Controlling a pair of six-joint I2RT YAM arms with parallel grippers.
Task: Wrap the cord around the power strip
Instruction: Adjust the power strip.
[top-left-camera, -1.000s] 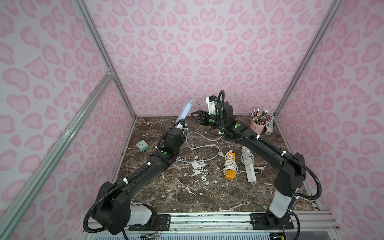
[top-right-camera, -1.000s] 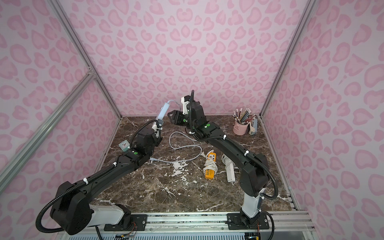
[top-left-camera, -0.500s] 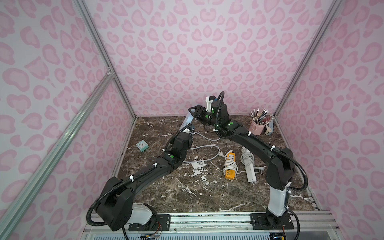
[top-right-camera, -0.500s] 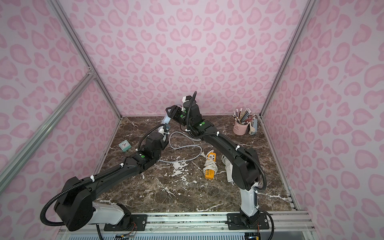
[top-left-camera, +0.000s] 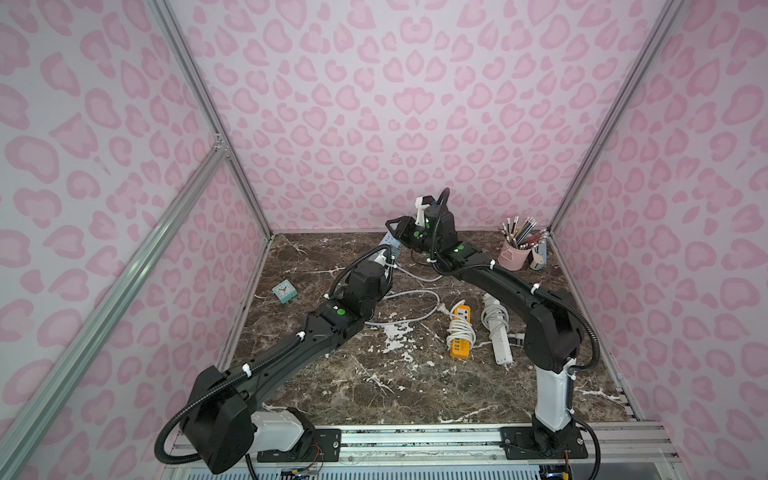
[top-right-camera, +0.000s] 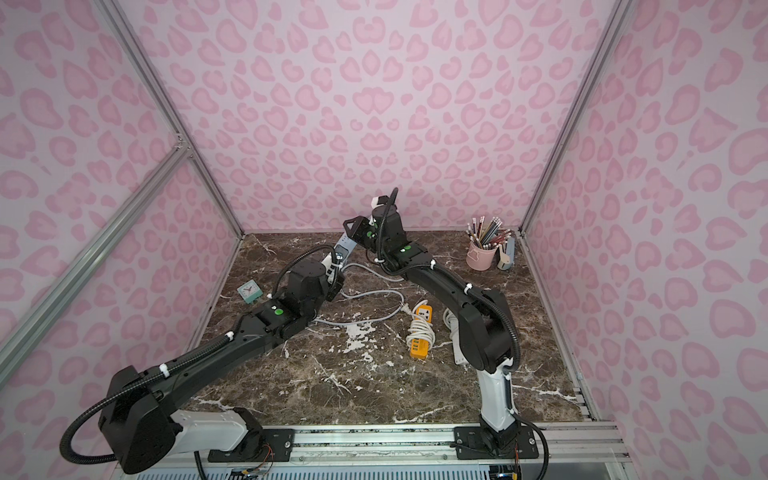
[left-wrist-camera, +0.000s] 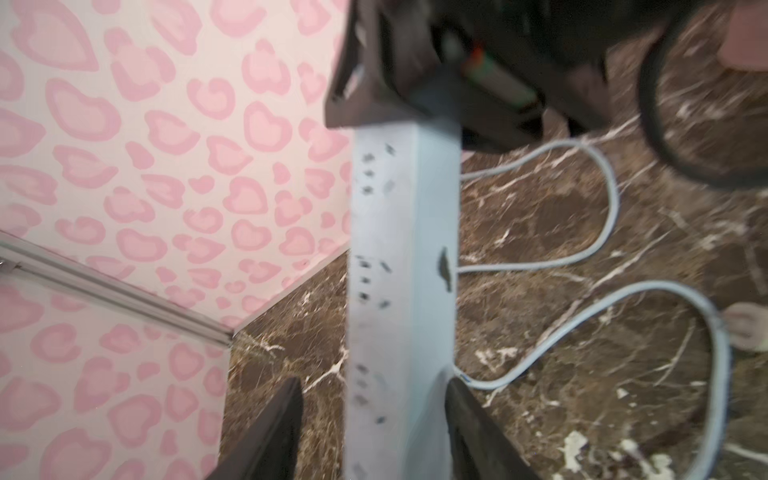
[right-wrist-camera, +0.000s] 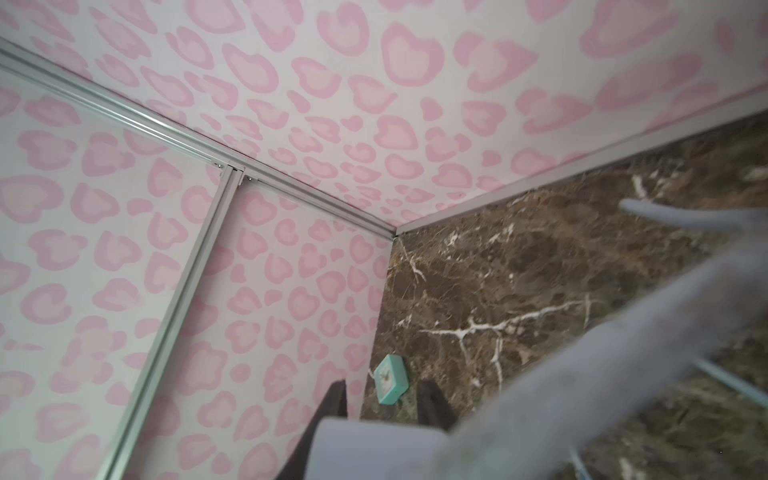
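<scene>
The pale blue power strip (top-left-camera: 390, 243) (top-right-camera: 343, 248) hangs tilted above the back of the table, held between both arms. My right gripper (top-left-camera: 395, 230) (right-wrist-camera: 381, 386) is shut on its upper end, which fills the gap between the fingers (right-wrist-camera: 432, 401). My left gripper (top-left-camera: 388, 266) (left-wrist-camera: 374, 386) stands open around the lower part of the power strip (left-wrist-camera: 399, 257), with a gap on one side. The grey cord (top-left-camera: 415, 296) (left-wrist-camera: 604, 232) leaves the strip at its upper end and lies in loose loops on the marble.
An orange power strip (top-left-camera: 459, 328) and a white one (top-left-camera: 496, 328), each with its cord bundled, lie right of centre. A teal clock (top-left-camera: 285, 289) (right-wrist-camera: 390, 384) sits at the left. A pink pencil cup (top-left-camera: 515, 254) stands in the back right corner.
My right gripper swung left to the strip's upper end and closed on it. My left gripper, shut on the strip before, has opened. The strip now sits lower.
</scene>
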